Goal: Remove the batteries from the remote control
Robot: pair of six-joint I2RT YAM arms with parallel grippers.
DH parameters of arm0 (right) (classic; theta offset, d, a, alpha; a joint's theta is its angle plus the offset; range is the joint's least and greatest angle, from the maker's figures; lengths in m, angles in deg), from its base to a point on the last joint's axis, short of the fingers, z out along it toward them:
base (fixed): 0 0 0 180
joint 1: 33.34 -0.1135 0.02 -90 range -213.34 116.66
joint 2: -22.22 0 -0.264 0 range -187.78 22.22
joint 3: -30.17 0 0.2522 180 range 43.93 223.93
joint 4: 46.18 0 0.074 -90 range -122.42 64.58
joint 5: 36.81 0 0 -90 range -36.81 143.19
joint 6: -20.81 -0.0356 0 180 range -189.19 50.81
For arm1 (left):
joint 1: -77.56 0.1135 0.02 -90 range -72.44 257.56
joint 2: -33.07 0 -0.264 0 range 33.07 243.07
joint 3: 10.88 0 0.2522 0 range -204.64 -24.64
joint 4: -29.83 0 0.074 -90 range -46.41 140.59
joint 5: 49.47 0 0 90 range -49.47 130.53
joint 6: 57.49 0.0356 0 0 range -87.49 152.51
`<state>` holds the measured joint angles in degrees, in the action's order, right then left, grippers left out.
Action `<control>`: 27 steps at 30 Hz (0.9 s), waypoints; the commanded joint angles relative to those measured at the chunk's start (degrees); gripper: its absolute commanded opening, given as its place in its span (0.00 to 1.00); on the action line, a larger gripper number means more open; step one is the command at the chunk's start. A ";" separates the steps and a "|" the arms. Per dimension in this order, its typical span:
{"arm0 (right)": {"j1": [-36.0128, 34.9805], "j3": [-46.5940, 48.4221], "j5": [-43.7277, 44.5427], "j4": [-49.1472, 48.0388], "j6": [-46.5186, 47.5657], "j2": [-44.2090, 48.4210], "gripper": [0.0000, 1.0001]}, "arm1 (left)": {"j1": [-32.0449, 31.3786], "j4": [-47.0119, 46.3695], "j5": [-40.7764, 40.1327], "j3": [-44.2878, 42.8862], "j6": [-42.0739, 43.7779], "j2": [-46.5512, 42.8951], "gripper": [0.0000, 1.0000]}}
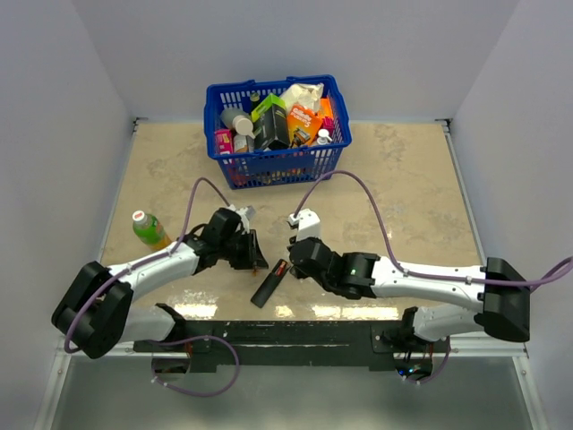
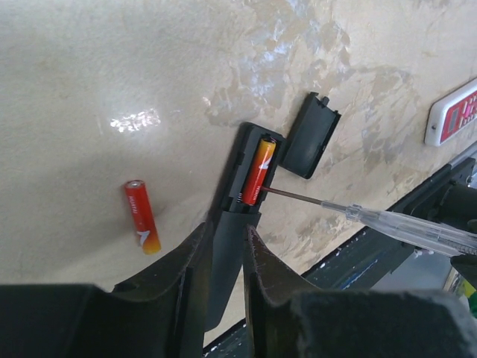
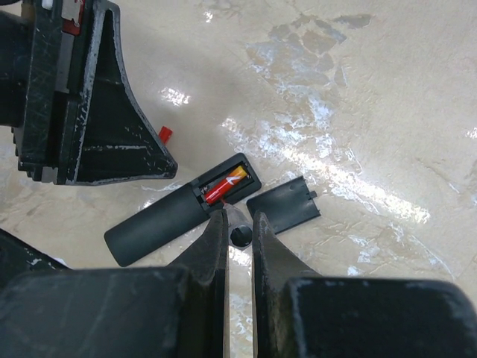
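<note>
The black remote control (image 2: 227, 246) lies face down near the table's front edge, its battery bay open. One red-orange battery (image 2: 257, 173) sits in the bay. A second battery (image 2: 141, 216) lies loose on the table to its left. My left gripper (image 2: 227, 231) is part open above the remote's body. My right gripper (image 3: 240, 220) is shut on a clear-handled screwdriver (image 2: 402, 224), whose thin tip touches the lower end of the battery (image 3: 223, 186) in the bay. In the top view the remote (image 1: 271, 282) lies between both grippers.
The black cover plate (image 2: 309, 136) lies just beside the open bay. My right gripper's white camera housing shows at the right edge. A blue basket (image 1: 277, 166) full of items stands at the back, and a green bottle (image 1: 148, 228) lies at the left.
</note>
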<state>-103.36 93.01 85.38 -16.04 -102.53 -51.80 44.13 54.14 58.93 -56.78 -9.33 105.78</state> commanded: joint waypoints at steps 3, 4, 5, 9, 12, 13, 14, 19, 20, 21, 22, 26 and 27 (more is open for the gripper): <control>0.32 -6.18 4.37 -3.54 -1.54 4.49 0.00 | -3.04 -2.63 -0.28 -0.12 -1.84 1.82 0.27; 0.50 -7.06 4.55 -4.07 -2.07 5.28 0.00 | -3.13 -2.72 -0.20 -0.03 -1.92 2.09 0.27; 0.67 -8.03 4.55 -4.86 -3.03 5.98 0.00 | -3.39 -2.98 -0.20 0.15 -1.92 2.70 0.27; 2.08 -15.48 2.98 -10.91 -6.03 11.51 0.00 | -4.27 -2.11 -1.86 0.23 -1.66 2.88 0.27; 2.26 -19.62 3.58 -13.47 -8.40 14.16 0.00 | -4.71 -2.63 -2.22 1.11 -1.92 2.62 0.27; 2.34 -20.33 3.85 -13.66 -8.84 15.91 0.00 | -4.63 -2.64 -2.22 1.12 -1.84 3.05 0.27; 2.34 -21.56 4.20 -13.74 -9.71 16.71 0.00 | -4.63 -2.55 -2.31 0.85 -1.58 3.23 0.27; 2.69 -24.90 5.17 -15.50 -11.04 21.36 0.00 | -5.06 -2.20 -1.87 -0.38 -0.52 5.51 0.27; 2.78 -25.52 5.26 -15.59 -11.22 21.72 0.00 | -5.41 -2.46 -1.70 -0.47 -0.52 5.69 0.27; 3.22 -25.61 5.26 -15.85 -11.39 21.81 0.00 | -5.59 -2.63 -1.78 -0.38 -0.69 5.78 0.27; 3.48 -25.70 5.17 -15.94 -11.48 21.72 0.00 | -5.68 -2.81 -1.96 -0.38 -0.78 6.13 0.27; 3.92 -24.82 5.34 -16.03 -11.04 20.06 0.00 | -6.29 -3.51 -1.61 -0.82 -1.05 7.36 0.26; 4.27 -24.82 5.52 -16.12 -10.87 19.79 0.00 | -6.38 -3.51 -1.69 -0.91 -1.05 7.54 0.25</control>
<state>-100.21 68.12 86.77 -32.26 -113.66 -30.71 38.46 52.67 57.48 -56.26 -10.38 112.09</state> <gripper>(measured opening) 0.086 0.266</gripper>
